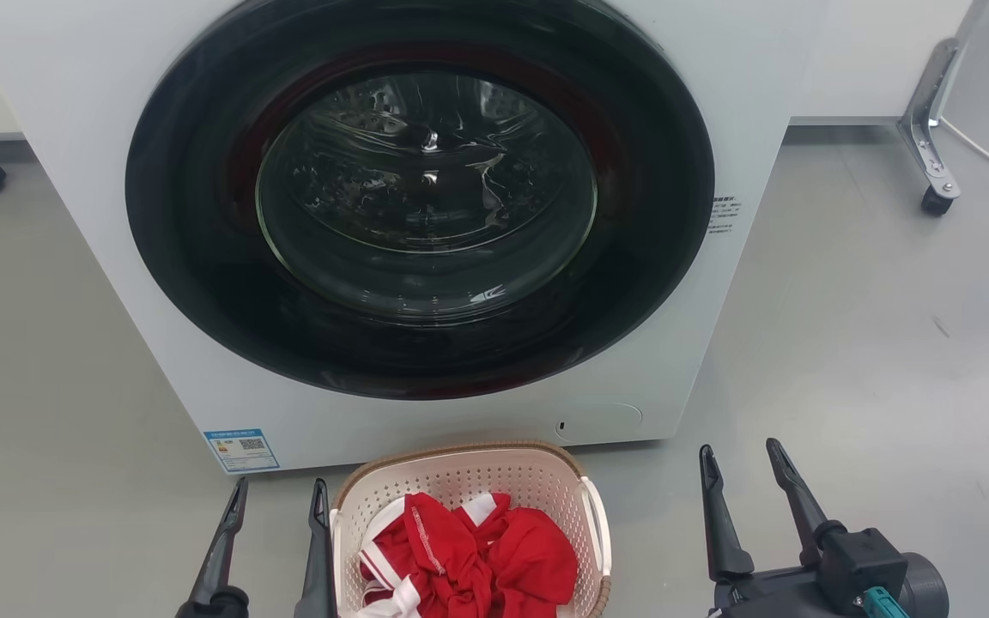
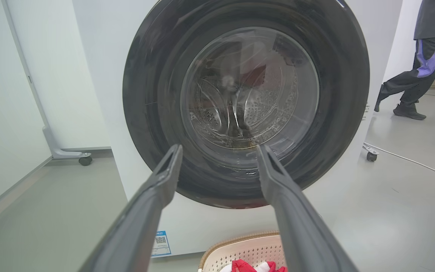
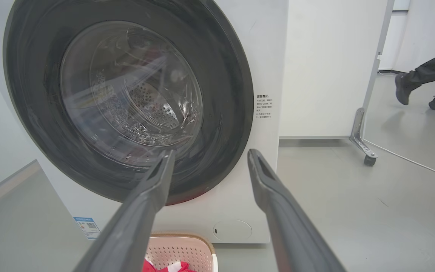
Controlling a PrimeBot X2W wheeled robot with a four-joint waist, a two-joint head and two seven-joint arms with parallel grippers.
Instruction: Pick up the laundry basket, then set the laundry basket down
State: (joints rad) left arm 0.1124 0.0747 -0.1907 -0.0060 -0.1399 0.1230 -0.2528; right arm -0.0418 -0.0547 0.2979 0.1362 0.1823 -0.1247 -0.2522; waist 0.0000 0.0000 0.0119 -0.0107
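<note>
Head view: the basket (image 1: 460,481) sits on the floor (image 1: 846,343) at bottom centre of the frame, just in front of the washer (image 1: 761,86), whose round door (image 1: 426,189) is closed. Red and white clothes (image 1: 494,549) lie inside it. The basket is between the two grippers, inside neither.

The left gripper (image 1: 281,485) is at lower left with its jaws apart and holding nothing. Its inner finger stands just beside the basket's left rim; contact cannot be confirmed.

The right gripper (image 1: 739,446) is at lower right with its jaws apart and empty, clear of the basket's right handle with bare floor between.

Left wrist view: the basket rim shows at the bottom edge, below the fingertips. A person's legs (image 2: 417,75) appear at upper right.

Right wrist view: the basket shows at the bottom edge, below the spread fingers.
</note>
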